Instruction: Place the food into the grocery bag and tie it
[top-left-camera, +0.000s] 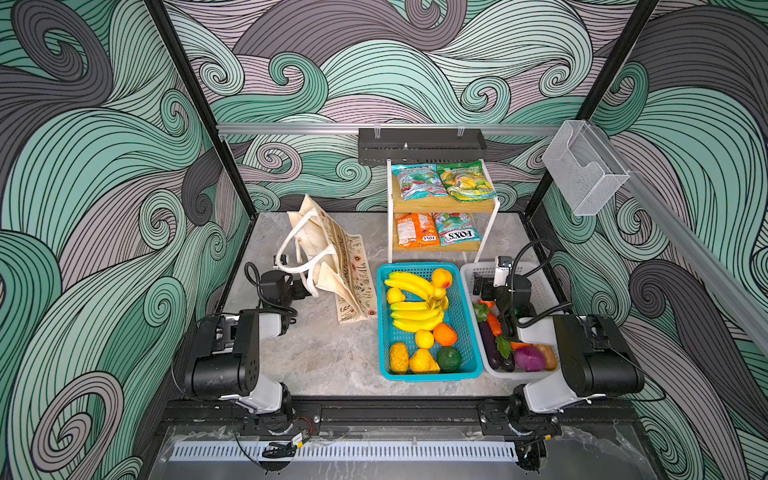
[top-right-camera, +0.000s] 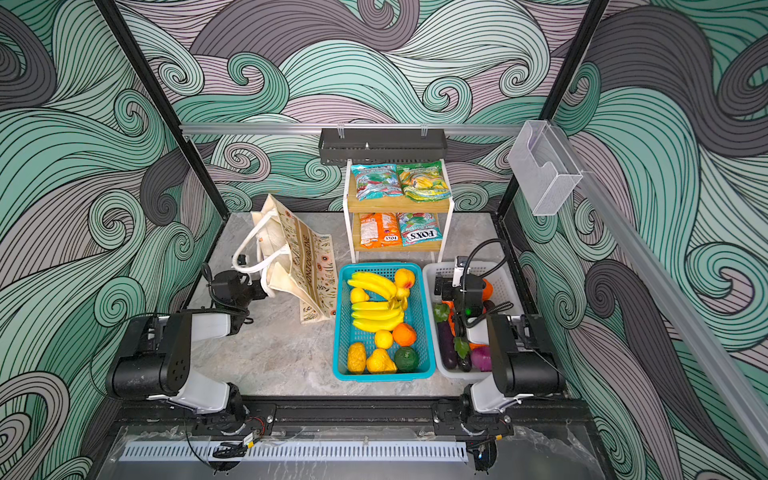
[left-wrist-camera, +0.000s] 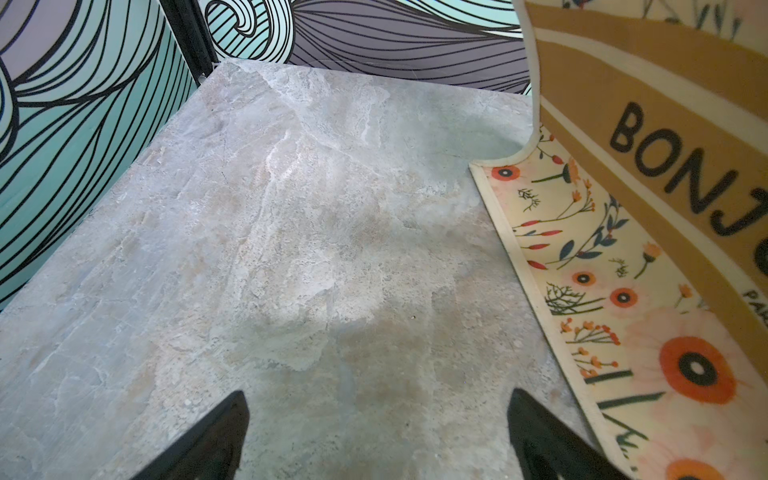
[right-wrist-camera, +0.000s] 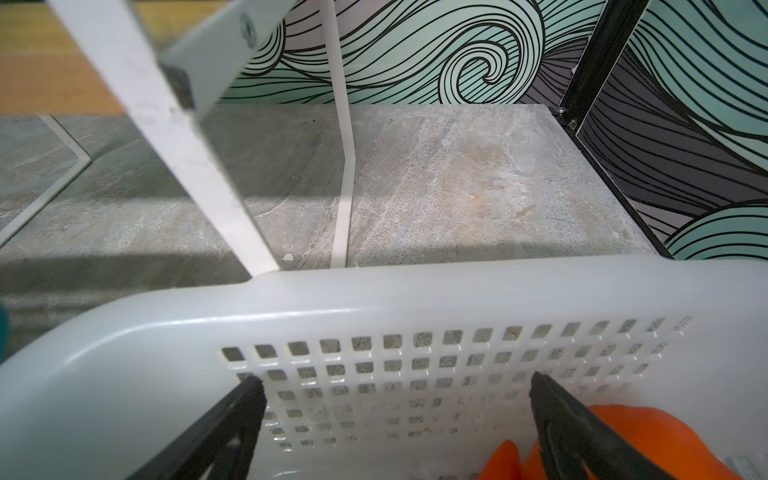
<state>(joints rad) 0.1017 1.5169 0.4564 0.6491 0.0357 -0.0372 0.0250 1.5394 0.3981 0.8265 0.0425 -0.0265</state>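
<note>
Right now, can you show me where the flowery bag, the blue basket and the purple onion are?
flowery bag (top-left-camera: 342, 258): in a top view, on its tan lettered band.
blue basket (top-left-camera: 428, 377): in a top view, on its near rim.
purple onion (top-left-camera: 528, 358): in a top view, on the middle of its skin.

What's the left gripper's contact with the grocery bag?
Cannot tell. The left wrist view shows table between the left gripper and the grocery bag; in both top views it overlaps the rope handles.
</note>
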